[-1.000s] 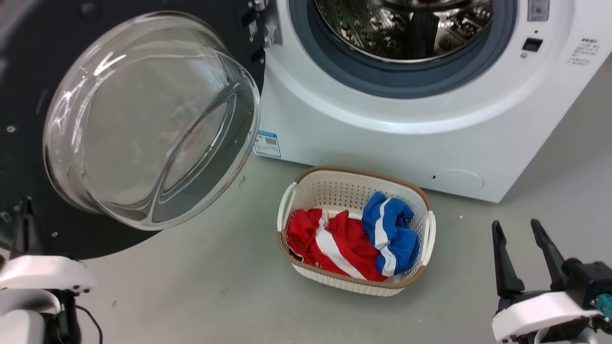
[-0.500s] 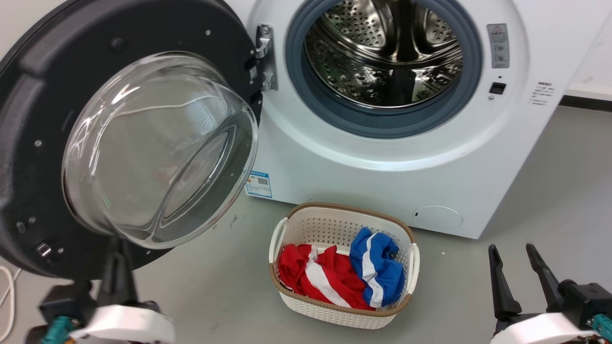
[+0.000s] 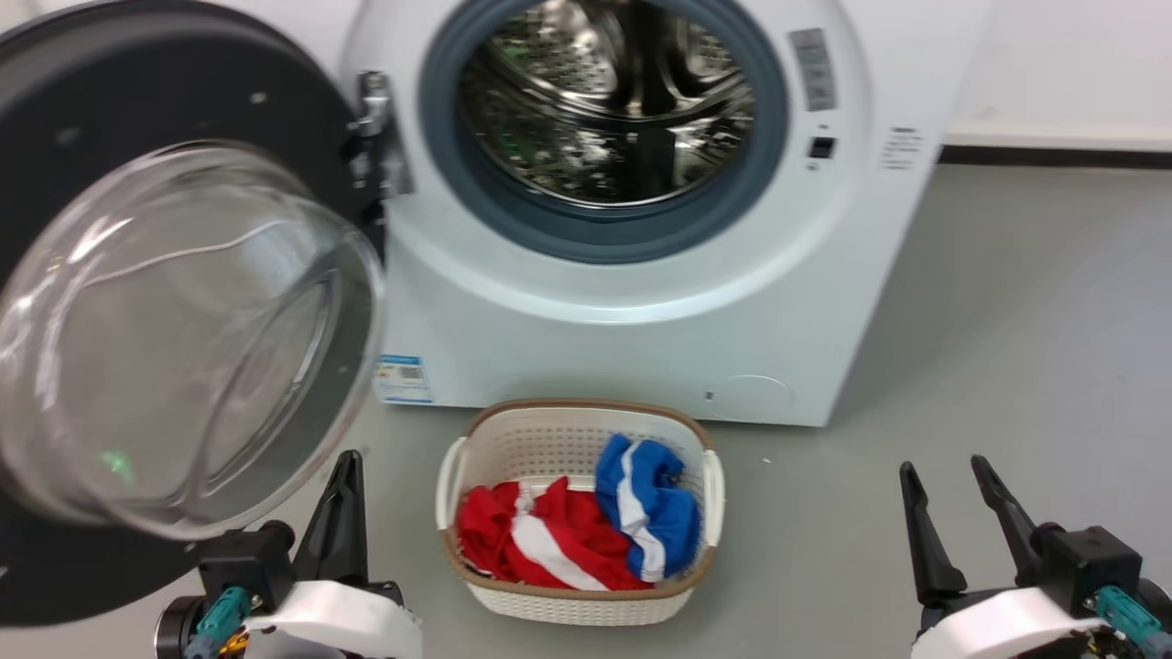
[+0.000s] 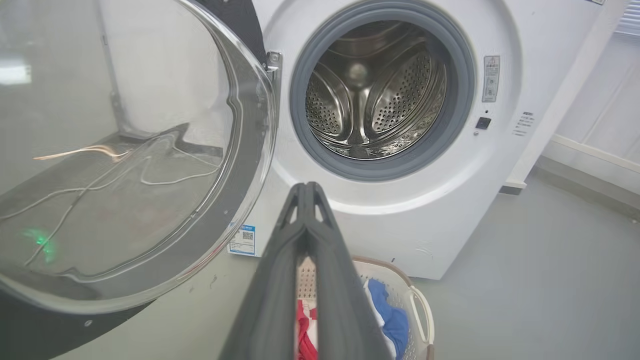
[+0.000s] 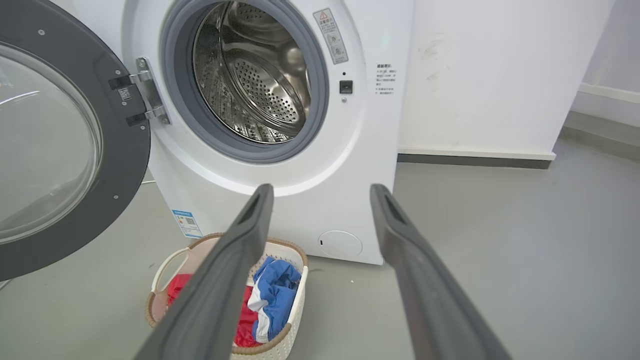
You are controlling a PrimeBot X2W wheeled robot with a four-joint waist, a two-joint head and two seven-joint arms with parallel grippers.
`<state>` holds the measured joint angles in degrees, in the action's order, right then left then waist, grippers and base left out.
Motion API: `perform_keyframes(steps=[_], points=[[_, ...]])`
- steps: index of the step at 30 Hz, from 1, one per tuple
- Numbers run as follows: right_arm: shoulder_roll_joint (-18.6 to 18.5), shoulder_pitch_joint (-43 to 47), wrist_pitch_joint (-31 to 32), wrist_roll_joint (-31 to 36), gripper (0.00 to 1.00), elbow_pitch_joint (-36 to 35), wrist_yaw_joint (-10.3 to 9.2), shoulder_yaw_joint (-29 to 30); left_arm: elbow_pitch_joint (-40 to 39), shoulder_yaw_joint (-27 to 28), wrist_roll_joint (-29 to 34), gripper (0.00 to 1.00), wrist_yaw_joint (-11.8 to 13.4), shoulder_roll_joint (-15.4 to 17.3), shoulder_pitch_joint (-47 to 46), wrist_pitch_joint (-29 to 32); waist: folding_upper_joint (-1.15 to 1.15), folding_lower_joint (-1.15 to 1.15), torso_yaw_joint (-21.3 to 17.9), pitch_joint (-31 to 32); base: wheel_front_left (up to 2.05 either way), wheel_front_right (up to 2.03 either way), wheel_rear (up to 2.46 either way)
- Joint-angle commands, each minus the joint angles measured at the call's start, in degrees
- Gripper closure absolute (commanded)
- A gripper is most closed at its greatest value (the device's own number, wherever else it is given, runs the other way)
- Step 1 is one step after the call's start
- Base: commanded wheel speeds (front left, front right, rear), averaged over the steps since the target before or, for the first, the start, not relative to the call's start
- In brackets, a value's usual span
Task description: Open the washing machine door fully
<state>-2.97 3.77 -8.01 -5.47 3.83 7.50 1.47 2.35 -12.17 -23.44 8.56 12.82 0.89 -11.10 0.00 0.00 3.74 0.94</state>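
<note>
Hangs swung wide on its hinge, left of the drum mouth: the door (image 3: 174, 339), with glass bowl bulging outward. Looks near its stop on the washer (image 3: 641, 311). To finish, press the black rim, not the glass, using the left pincer (image 3: 343, 513), pressed together, low beside the bowl. Follow the hinge arc and skirt the basket (image 3: 586, 405). Leave the right pincer (image 3: 943, 467), spread, idle. Cannot see the door's left edge, nor tell contact or remaining travel.

The washing machine door (image 3: 174, 339) stands at the frame's left, hinged beside the washing machine (image 3: 623, 339) at upper centre. Below, the basket (image 3: 586, 407), clothes (image 3: 549, 540) inside, sits between the left gripper (image 3: 348, 462) and right gripper (image 3: 940, 465).
</note>
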Motion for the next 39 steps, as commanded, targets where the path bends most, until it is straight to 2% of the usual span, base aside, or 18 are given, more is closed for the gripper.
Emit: perform_keyframes(steps=[1, 3, 4, 5, 6, 8, 16, 39], points=[[0.12, -0.74, 0.08, 0.29, 0.0, -0.09, -0.02, -0.21, 1.18, -0.48, 0.62, 0.83, -0.48, 0.45, -1.2, -0.23, 0.0, 0.0, -3.44, -0.27, 0.0, 0.0, 0.0], [0.15, -1.01, 0.29, 0.47, 0.0, 0.05, -0.02, -0.59, 2.51, -1.06, 0.96, 0.68, -0.85, 0.56, -1.8, -0.42, 0.0, 0.0, -4.95, -0.29, 0.0, 0.0, 0.0], [0.15, -1.03, 0.24, 0.58, 0.0, 0.05, -0.02, -0.73, 3.05, -1.33, 1.13, 0.56, -0.97, 0.54, -2.08, -0.48, 0.0, 0.0, -5.62, -0.31, 0.0, 0.0, 0.0], [0.15, -1.01, 0.26, 0.66, 0.0, 0.03, -0.02, -0.84, 3.57, -1.42, 1.16, 0.44, -1.1, 0.51, -2.39, -0.56, 0.0, 0.0, -6.2, -0.35, 0.0, 0.0, 0.0], [0.14, -1.02, 0.28, 0.69, 0.0, 0.04, -0.02, -0.93, 4.18, -1.52, 1.2, 0.26, -1.2, 0.57, -2.54, -0.63, 0.0, 0.0, -6.76, -0.36, 0.0, 0.0, 0.0], [0.15, -0.97, 0.32, 0.69, 0.0, 0.01, -0.02, -1.06, 5.17, -1.93, 1.56, 0.02, -1.34, 0.69, -2.64, -0.65, 0.0, 0.0, -7.59, -0.44, 0.0, 0.0, 0.0], [0.15, -0.38, 0.35, 0.64, 0.0, -0.05, -0.02, -0.86, 7.69, -2.26, 1.37, 0.0, -1.34, 0.61, -3.16, -1.3, 0.0, 0.0, -8.57, -0.58, 0.0, 0.0, 0.0], [0.16, 0.34, 0.02, 0.68, 0.0, -0.23, -0.02, -0.47, 8.15, -2.7, 0.74, 0.0, -0.76, 1.04, -3.1, -2.26, 0.0, 0.0, -7.4, -0.5, 0.0, 0.0, 0.0]])
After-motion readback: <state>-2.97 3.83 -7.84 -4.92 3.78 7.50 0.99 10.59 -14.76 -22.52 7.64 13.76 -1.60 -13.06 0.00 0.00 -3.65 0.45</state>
